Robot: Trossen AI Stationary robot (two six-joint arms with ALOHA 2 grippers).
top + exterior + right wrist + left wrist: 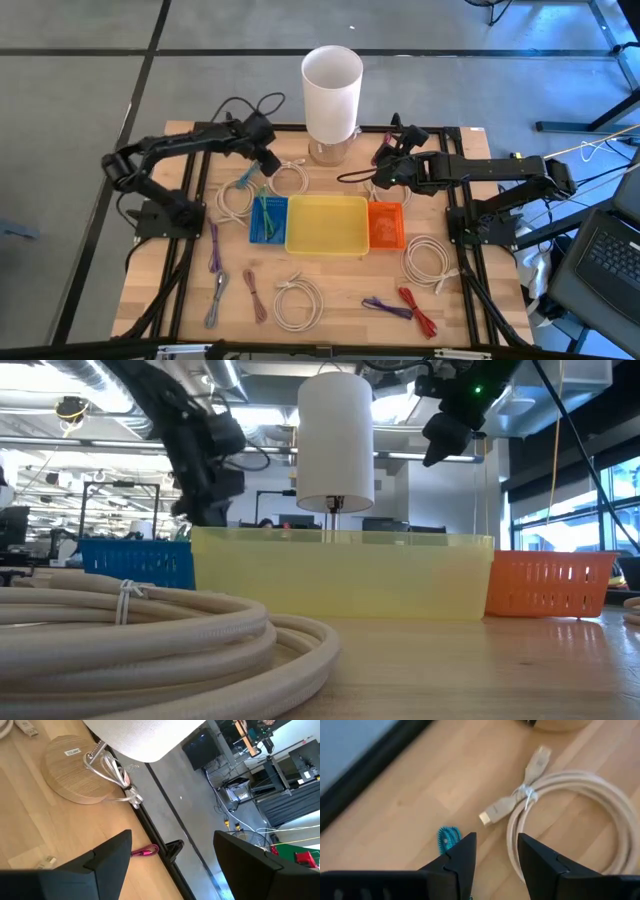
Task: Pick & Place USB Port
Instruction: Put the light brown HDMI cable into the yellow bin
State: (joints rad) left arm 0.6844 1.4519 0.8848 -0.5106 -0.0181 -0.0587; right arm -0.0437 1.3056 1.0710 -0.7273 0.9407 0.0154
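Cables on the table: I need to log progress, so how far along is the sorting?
Done: the blue bin holds some cables, the orange bin looks filled too. In hand: nothing is gripped; the left gripper hangs open above a white coiled cable, and the right gripper waits open near the lamp. Left: the yellow tray looks empty, and several coils lie loose.

Three trays: blue (268, 222), yellow (326, 226), orange (386, 226); five white cable coils (298, 302); one lamp (332, 92).
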